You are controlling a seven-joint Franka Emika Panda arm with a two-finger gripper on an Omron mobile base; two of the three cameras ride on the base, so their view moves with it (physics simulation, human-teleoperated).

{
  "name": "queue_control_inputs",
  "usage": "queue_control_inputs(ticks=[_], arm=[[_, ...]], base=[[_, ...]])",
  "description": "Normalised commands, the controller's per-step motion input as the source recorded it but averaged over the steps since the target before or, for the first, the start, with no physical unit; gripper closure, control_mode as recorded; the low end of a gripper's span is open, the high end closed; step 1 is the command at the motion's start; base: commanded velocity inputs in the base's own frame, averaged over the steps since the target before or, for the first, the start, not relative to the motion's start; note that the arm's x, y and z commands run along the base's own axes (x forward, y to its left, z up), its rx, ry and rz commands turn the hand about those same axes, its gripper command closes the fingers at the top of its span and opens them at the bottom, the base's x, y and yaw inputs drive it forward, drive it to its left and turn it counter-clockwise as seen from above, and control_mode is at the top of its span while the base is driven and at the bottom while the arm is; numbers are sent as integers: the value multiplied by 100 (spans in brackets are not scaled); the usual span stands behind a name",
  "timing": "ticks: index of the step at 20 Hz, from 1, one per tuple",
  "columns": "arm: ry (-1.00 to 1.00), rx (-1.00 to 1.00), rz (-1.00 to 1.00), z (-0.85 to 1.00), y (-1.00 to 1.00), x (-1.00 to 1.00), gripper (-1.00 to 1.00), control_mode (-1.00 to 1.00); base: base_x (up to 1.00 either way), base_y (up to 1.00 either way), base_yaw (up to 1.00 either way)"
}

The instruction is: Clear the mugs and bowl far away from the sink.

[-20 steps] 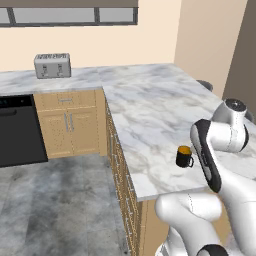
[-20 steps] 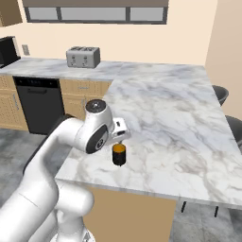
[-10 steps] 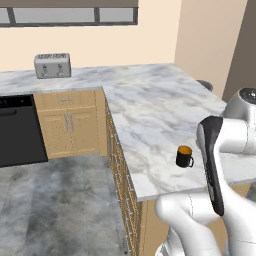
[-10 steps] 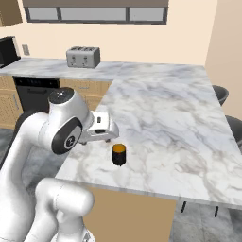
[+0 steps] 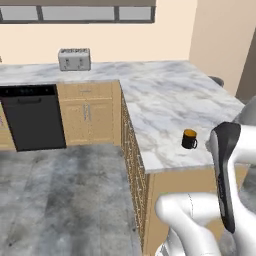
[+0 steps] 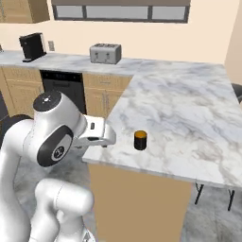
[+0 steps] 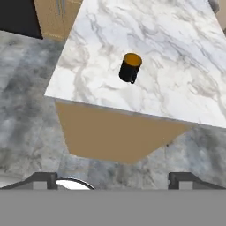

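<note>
One of the mugs, a small black mug [image 5: 189,139] [image 6: 140,140] [image 7: 130,67] with an orange top, stands upright near the front corner of the marble counter [image 6: 189,118]. My gripper [image 7: 114,180] is open, its fingertips [image 7: 44,178] set wide apart with nothing between them. It hangs off the counter's edge, over the floor and well short of the mug. In the right base view my hand [image 6: 98,134] sits left of the mug, just beside the counter edge. The bowl and the sink are out of view.
A silver toaster [image 5: 74,58] [image 6: 105,53] stands at the back of the counter by the wall. A black dishwasher [image 5: 32,117] [image 6: 63,85] sits under the counter, and a black coffee machine [image 6: 32,46] stands at the far left. A dark stool [image 6: 236,90] is at the right.
My arm has swung back from above the mug to beside the counter edge. The mug stays put on the counter. Both base views have shifted slightly, so the base has moved.
</note>
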Motion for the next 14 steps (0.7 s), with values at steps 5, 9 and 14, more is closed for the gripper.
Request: queue_control_inputs(ticks=[5,9,14], arm=[[0,0,0,0,0,0,-100,100],[0,0,0,0,0,0,-100,100],[0,0,0,0,0,0,-100,100]], base=[[-34,57,88],[-30,38,96],[-32,21,100]])
